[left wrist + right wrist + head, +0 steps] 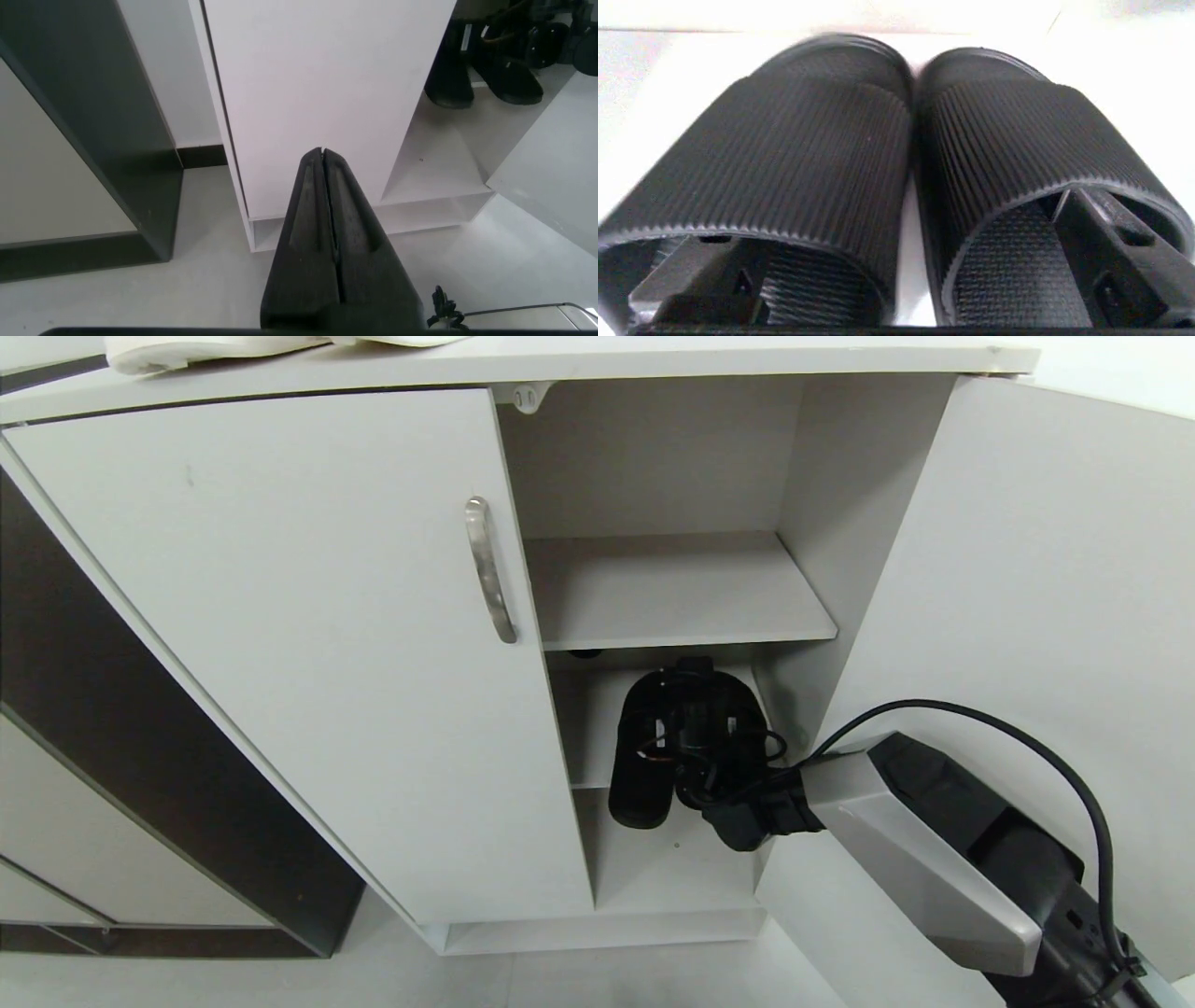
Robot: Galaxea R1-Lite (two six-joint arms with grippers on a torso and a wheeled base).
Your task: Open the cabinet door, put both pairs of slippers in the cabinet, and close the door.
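A pair of black slippers (644,747) lies side by side on the lower shelf of the white cabinet (653,364), toes pointing inward. My right gripper (695,737) is inside the cabinet, right at the slippers. In the right wrist view it (896,233) stands open, with one finger under the ribbed strap of each slipper (803,140). My left gripper (322,159) is shut on nothing, low above the floor in front of the cabinet's closed left door. The black slippers (486,75) also show in the left wrist view.
The cabinet's right door (1027,569) is swung wide open beside my right arm. The left door (280,616), with a metal handle (490,569), is closed. The shelf (672,588) above the slippers is bare. Something white and soft (187,350) lies on the cabinet top.
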